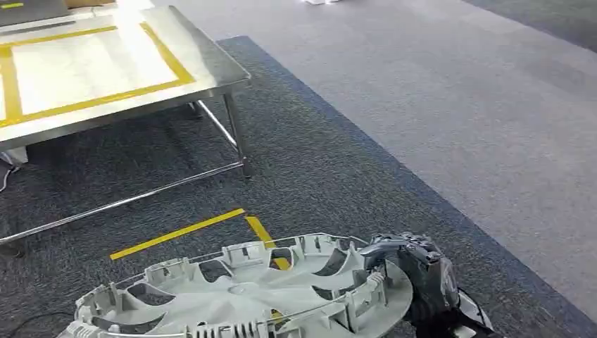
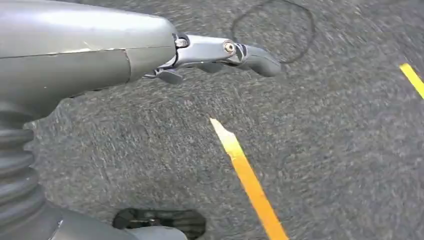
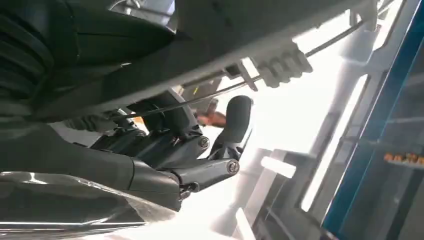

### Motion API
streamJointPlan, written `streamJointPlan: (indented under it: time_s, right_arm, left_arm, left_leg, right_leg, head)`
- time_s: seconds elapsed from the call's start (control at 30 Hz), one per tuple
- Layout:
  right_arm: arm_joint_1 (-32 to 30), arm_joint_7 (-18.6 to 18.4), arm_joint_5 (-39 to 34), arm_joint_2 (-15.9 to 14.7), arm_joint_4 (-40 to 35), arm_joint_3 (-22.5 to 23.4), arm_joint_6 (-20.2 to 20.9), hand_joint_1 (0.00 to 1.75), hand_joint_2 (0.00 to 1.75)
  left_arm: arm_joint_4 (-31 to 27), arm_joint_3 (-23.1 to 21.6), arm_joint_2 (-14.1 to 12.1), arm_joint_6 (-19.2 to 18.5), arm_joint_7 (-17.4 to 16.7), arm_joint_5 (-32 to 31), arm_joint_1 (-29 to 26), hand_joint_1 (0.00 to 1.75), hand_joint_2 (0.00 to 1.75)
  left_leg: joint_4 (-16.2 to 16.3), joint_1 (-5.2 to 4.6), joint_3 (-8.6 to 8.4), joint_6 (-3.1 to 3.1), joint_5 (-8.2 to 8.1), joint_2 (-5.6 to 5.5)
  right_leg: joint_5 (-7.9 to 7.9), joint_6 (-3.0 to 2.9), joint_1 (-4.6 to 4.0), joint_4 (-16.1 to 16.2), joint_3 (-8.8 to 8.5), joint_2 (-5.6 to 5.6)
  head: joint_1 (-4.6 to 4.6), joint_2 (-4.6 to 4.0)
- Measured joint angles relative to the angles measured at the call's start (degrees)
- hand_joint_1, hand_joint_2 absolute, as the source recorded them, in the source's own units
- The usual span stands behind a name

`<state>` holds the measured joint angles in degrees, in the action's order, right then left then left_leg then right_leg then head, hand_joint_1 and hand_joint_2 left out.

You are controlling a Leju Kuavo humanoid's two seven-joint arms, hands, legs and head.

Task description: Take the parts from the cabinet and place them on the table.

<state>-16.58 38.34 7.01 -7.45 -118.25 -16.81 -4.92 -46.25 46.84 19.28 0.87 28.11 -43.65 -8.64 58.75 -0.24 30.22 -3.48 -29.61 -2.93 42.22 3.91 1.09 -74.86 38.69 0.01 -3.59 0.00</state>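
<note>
Below the steel table, the right hand gripped a wheel cover; left hand hung empty, fingers apart. Carrying it level would help.

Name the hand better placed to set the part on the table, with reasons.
Right. The right hand already grips the grey wheel cover at its rim; the left hand hangs over carpet, holding nothing. The steel table stands ahead.

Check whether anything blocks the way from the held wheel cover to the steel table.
Nothing visible does. The wheel cover, held by the right hand, faces open carpet up to the table, whose top inside the yellow tape shows bare.
</note>
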Motion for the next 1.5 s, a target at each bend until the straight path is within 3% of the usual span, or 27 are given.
streamJointPlan:
  time_s: [0.07,0.1,0.17,0.23,0.27,0.3,0.37,0.4,0.5,0.53,0.57,0.6,0.67,0.73,0.77,0.8,0.87,0.97,1.03,1.1,1.13,1.17,1.2,1.3,1.33,1.37,1.5]
  right_arm:
    - [0.0,0.0,0.0,0.0,0.3,0.0,0.0,1.75,1.75]
    - [0.0,0.0,0.0,0.0,0.3,0.0,0.0,1.75,1.75]
    - [0.1,0.0,-0.1,0.0,0.6,0.0,-0.1,1.75,1.75]
    - [0.5,0.0,0.0,0.0,0.6,-0.1,-0.1,1.75,1.75]
    - [0.7,0.0,0.0,0.0,0.6,-0.1,-0.2,1.75,1.75]
    - [0.8,0.0,0.0,0.0,0.6,0.0,-0.3,1.75,1.75]
    - [0.6,0.0,0.0,0.1,0.6,-0.1,-0.2,1.75,1.75]
    - [0.6,0.0,0.0,0.2,0.6,-0.1,-0.2,1.75,1.75]
    - [0.6,0.0,0.0,0.2,0.6,-0.1,-0.2,1.75,1.75]
    - [0.6,0.0,0.0,0.2,0.7,-0.1,-0.2,1.75,1.75]
    - [0.6,-0.1,0.0,0.2,0.7,-0.1,-0.3,1.75,1.75]
    - [0.6,-0.1,0.0,0.2,0.7,-0.1,-0.3,1.75,1.75]
    - [0.8,-0.1,0.0,0.2,0.7,-0.1,-0.3,1.75,1.75]
    - [0.9,-0.1,0.1,0.2,0.6,-0.2,-0.3,1.75,1.75]
    - [0.9,-0.2,0.2,0.2,0.2,-0.4,-0.3,1.75,1.75]
    - [1.2,-0.2,0.3,0.2,-0.2,-0.5,-0.3,1.75,1.75]
    - [1.9,-0.2,0.4,0.2,-0.3,-0.7,-0.3,1.75,1.75]
    - [1.4,-0.2,1.1,0.2,-0.1,-0.9,-0.2,1.75,1.75]
    - [1.3,-0.2,1.4,0.2,0.0,-1.0,0.0,1.75,1.75]
    - [1.2,-0.2,1.6,0.2,0.0,-1.0,0.0,1.75,1.75]
    - [1.2,-0.2,1.6,0.2,0.1,-1.0,0.0,1.75,1.75]
    - [1.0,-0.2,1.7,0.2,0.2,-1.0,0.0,1.75,1.75]
    - [0.8,-0.2,1.7,0.2,0.5,-1.0,0.0,1.75,1.75]
    - [1.1,-0.2,2.0,0.2,0.4,-1.0,0.1,1.75,1.75]
    - [1.2,-0.2,2.0,0.2,0.4,-1.1,0.1,1.75,1.75]
    - [1.2,-0.2,2.0,0.2,0.4,-1.1,0.2,1.75,1.75]
    - [1.3,-0.2,2.0,0.2,0.4,-1.4,0.2,1.75,1.75]
  left_arm:
    - [0.1,0.0,0.0,0.2,0.3,-0.2,0.0,0.0,1.75]
    - [0.2,0.1,0.0,0.3,0.4,-0.3,0.0,0.0,1.75]
    - [0.3,0.3,-0.1,0.3,0.6,-0.4,0.0,0.0,1.75]
    - [0.3,0.5,-0.1,0.5,0.7,-0.5,0.0,0.0,1.75]
    - [0.4,0.5,-0.1,0.5,0.8,-0.6,0.1,0.0,1.75]
    - [0.4,0.5,-0.2,0.5,0.8,-0.7,0.3,0.0,1.75]
    - [0.5,0.5,-0.3,0.6,0.8,-0.7,0.7,0.0,1.75]
    - [0.6,0.5,-0.3,0.6,0.8,-0.7,0.7,0.0,1.75]
    - [0.8,0.5,-0.3,0.7,0.8,-0.7,0.8,0.0,1.75]
    - [0.9,0.5,-0.4,0.7,0.8,-0.7,0.8,0.0,1.75]
    - [1.0,0.5,-0.4,0.7,0.8,-0.7,0.8,0.0,1.75]
    - [1.2,0.6,-0.4,0.7,0.8,-0.7,0.7,0.0,1.75]
    - [1.4,0.8,-0.4,0.8,0.9,-0.7,0.7,0.0,1.75]
    - [1.6,0.9,-0.4,0.8,1.1,-1.0,1.3,0.0,1.75]
    - [1.6,0.8,-0.5,1.0,1.4,-1.3,1.8,0.0,1.75]
    - [1.6,0.9,-0.6,1.1,1.7,-1.6,2.6,0.0,1.75]
    - [1.6,0.9,-0.7,1.2,1.9,-2.1,3.4,0.0,1.75]
    - [2.2,1.8,-0.6,1.2,1.9,-2.7,3.2,0.0,1.75]
    - [2.4,2.1,-0.5,1.1,1.9,-2.7,3.1,0.0,1.75]
    - [2.6,2.3,-0.5,1.0,1.9,-2.7,3.1,0.0,1.75]
    - [2.6,2.4,-0.5,1.0,1.9,-2.7,3.1,0.0,1.75]
    - [3.0,2.5,-0.2,1.0,1.9,-2.7,3.0,0.0,1.75]
    - [3.2,2.6,-0.3,1.0,1.9,-2.8,3.1,0.0,1.75]
    - [3.7,2.9,-0.4,1.1,2.0,-3.1,2.9,0.0,1.75]
    - [3.7,3.0,-0.6,1.1,2.0,-3.1,3.0,0.0,1.75]
    - [3.8,3.0,-0.6,1.2,2.1,-3.1,3.1,0.0,1.75]
    - [3.9,3.1,-0.7,1.3,2.1,-3.2,3.4,0.0,1.75]
  left_leg:
    - [0.0,0.46,-2.28,0.46,-1.7,-1.76]
    - [0.0,0.65,-3.54,0.75,-2.71,-2.43]
    - [0.6,0.43,-5.42,1.42,-5.12,-3.01]
    - [-1.1,0.45,-7.14,2.34,-6.15,-3.14]
    - [0.7,0.4,-6.82,2.84,-4.37,-2.78]
    - [3.9,0.37,-5.27,3.02,-2.65,-2.65]
    - [12.7,0.35,-0.32,3.63,0.86,0.68]
    - [15.5,0.48,2.35,4.02,-0.21,1.61]
    - [16.9,0.74,7.39,4.44,-10.67,2.36]
    - [15.5,0.77,8.11,4.4,-12.56,2.36]
    - [12.9,0.78,8.18,4.27,-12.22,2.4]
    - [9.5,0.78,7.97,4.21,-9.58,2.48]
    - [2.9,0.61,7.7,3.91,2.21,3.41]
    - [3.4,0.26,6.1,3.43,-0.25,3.69]
    - [2.6,0.39,5.67,2.89,-0.6,3.13]
    - [2.5,0.32,5.26,2.39,-0.57,2.88]
    - [2.0,0.54,3.28,0.84,1.13,2.64]
    - [1.9,0.33,1.6,0.79,0.31,1.92]
    - [1.9,0.03,0.94,0.68,-0.54,0.98]
    - [2.0,-0.32,-0.12,0.61,-1.3,-0.49]
    - [1.9,-0.39,-0.57,0.62,-1.72,-1.12]
    - [1.9,-0.07,-0.24,0.74,-1.97,-1.57]
    - [1.9,0.31,-0.32,1.05,-1.75,-2.44]
    - [2.3,0.53,-0.64,2.5,-1.29,-3.38]
    - [2.6,0.35,-0.74,2.56,-1.65,-2.37]
    - [3.6,0.11,-0.5,2.88,-2.12,0.18]
    - [16.1,0.79,8.79,3.97,-6.6,2.24]
  right_leg:
    - [0.38,0.89,0.28,4.1,1.26,0.05]
    - [-3.68,1.27,0.5,7.8,1.22,0.31]
    - [-18.56,0.51,0.7,14.9,1.47,0.1]
    - [-16.99,-1.12,0.28,14.0,-0.13,0.57]
    - [-16.68,-1.8,0.26,14.4,-0.78,0.59]
    - [-16.43,-2.44,0.56,14.7,-2.07,0.74]
    - [-15.06,-3.2,0.62,15.6,-4.03,0.42]
    - [-14.37,-3.31,0.65,15.8,-5.06,0.29]
    - [-11.82,-3.29,0.7,16.5,-8.74,-0.02]
    - [-10.7,-3.13,0.72,16.7,-10.09,-0.09]
    - [-9.66,-2.98,0.74,16.9,-11.13,-0.19]
    - [-8.7,-2.99,0.76,17.2,-12.59,-0.38]
    - [-6.92,-2.56,0.57,17.5,-15.19,-0.41]
    - [-3.81,-1.62,0.52,19.0,-17.48,-0.27]
    - [-6.65,-0.74,0.7,16.7,-18.75,-0.29]
    - [-7.92,-0.04,0.66,14.9,-18.04,-0.19]
    - [-7.72,-0.26,0.72,9.9,-15.5,-0.15]
    - [-0.68,-0.78,0.27,2.1,-8.84,-0.14]
    - [1.92,-0.97,-0.03,2.9,-6.24,-0.12]
    - [-3.39,-1.63,-0.55,9.6,-5.93,0.46]
    - [-9.05,-2.24,-0.85,13.5,-5.78,1.89]
    - [-12.87,-2.95,-1.12,12.9,-5.21,4.53]
    - [-10.49,-2.97,-1.16,12.1,-3.8,4.82]
    - [-12.27,-4.35,-1.62,15.7,-6.6,3.22]
    - [-12.25,-4.53,-1.12,16.9,-8.11,2.39]
    - [-12.18,-4.65,-1.09,17.6,-9.28,1.66]
    - [-10.23,-4.83,-0.99,18.1,-11.8,-1.29]
  head:
    - [0.0,0.02]
    - [-0.02,0.0]
    - [-0.57,0.02]
    - [0.03,0.02]
    - [-0.26,0.0]
    - [-0.17,0.0]
    - [0.46,0.02]
    - [0.35,0.0]
    - [0.4,0.0]
    - [0.42,0.0]
    - [0.4,0.0]
    - [0.44,0.0]
    - [0.55,0.0]
    - [0.44,0.0]
    - [0.64,0.0]
    - [0.66,0.0]
    - [0.0,0.0]
    - [-0.35,0.0]
    - [-0.3,0.0]
    - [-0.35,0.0]
    - [-0.39,0.0]
    - [0.18,0.0]
    - [0.97,0.0]
    - [0.16,0.02]
    - [-0.13,0.02]
    - [0.32,0.0]
    - [0.55,0.0]
